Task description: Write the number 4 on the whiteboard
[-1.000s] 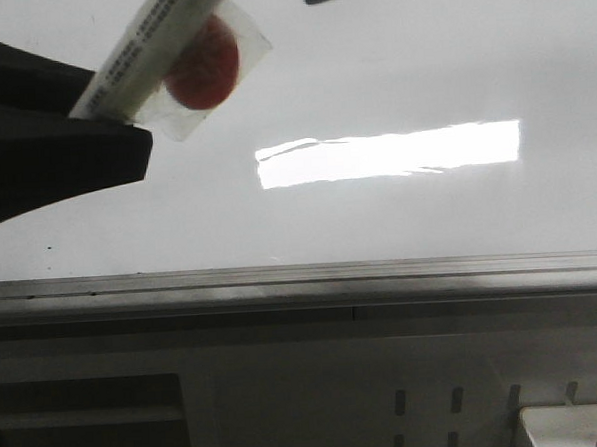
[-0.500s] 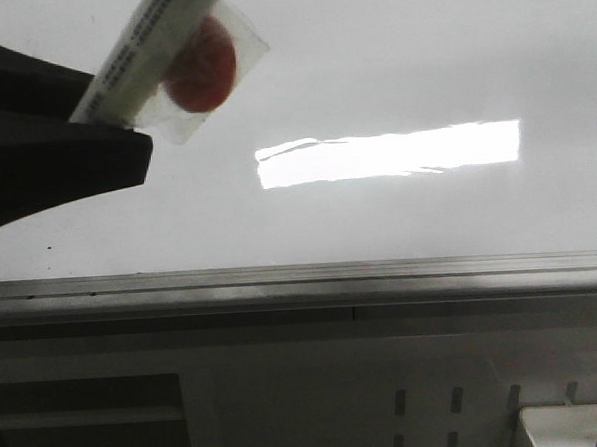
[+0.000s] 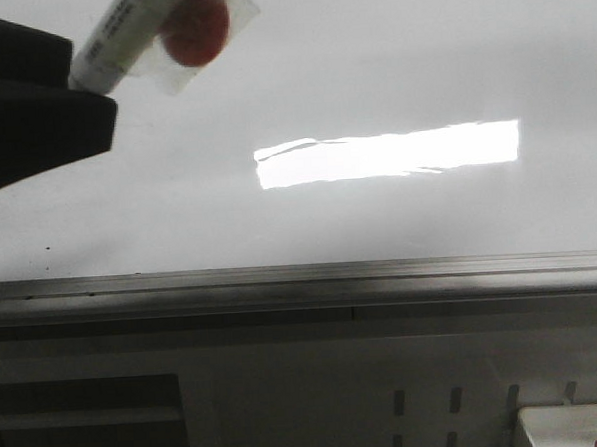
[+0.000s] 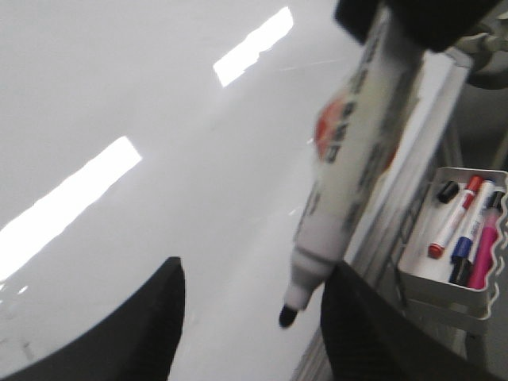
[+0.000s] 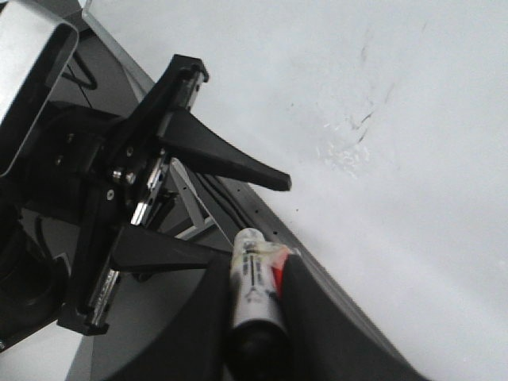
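Note:
The whiteboard [image 3: 371, 69] is glossy white with a bright glare patch; it also shows in the left wrist view [image 4: 119, 79] and the right wrist view [image 5: 413, 159]. No number 4 shows on it, only faint smudges [image 5: 357, 135]. My right gripper [image 5: 255, 270] is shut on a white marker with a red label [image 5: 252, 278]. The marker [image 4: 349, 159] hangs with its bare black tip [image 4: 287, 316] between the fingers of my open left gripper [image 4: 254, 274], just over the board. In the front view the marker [image 3: 119, 38] sticks out from behind a dark left finger [image 3: 33, 117].
A grey metal edge strip [image 3: 301, 278] runs along the board's near side, with a grey perforated panel [image 3: 428, 407] below it. A white tray [image 4: 413, 270] beside the board holds several capped markers. A white tray corner [image 3: 574, 424] shows at the front view's lower right.
In the front view the marker and the dark left finger have moved up and to the left. The dark piece at the top edge has left the frame.

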Available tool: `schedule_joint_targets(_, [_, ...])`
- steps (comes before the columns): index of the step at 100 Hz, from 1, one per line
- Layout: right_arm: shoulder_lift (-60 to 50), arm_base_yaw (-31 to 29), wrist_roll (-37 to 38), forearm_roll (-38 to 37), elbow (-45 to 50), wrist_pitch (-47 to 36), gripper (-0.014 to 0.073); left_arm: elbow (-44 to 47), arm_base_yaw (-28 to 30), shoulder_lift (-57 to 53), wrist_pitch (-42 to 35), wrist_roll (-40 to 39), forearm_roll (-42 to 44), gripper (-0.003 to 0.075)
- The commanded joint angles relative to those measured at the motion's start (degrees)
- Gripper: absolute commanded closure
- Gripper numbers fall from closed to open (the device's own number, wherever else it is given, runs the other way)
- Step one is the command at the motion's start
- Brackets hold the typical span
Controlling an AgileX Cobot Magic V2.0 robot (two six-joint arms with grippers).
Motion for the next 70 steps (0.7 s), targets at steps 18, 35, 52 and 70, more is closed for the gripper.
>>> schedule_joint_targets(18, [5.51, -7.52, -0.40, -3.41, -12.17, 5.69, 0.0658, -1.46, -0.15, -11.23, 11.33, -0.36, -8.78, 0.0342])
schedule_joint_targets(35, [9.73, -11.37, -0.40, -6.13, -18.78, 8.88, 0.0658, -1.46, -0.15, -15.47, 15.92, -0.36, -11.53, 0.0342])
schedule_joint_targets(52, [12.14, -13.34, -0.40, -7.00, -21.98, 8.88, 0.0658, -1.46, -0.15, -16.09, 15.92, -0.36, -11.53, 0.0342])
schedule_joint_targets(70, [14.48, -13.77, -0.40, -7.35, -21.40, 10.92, 0.0658, -1.46, -0.15, -16.09, 15.92, -0.36, -11.53, 0.0342])
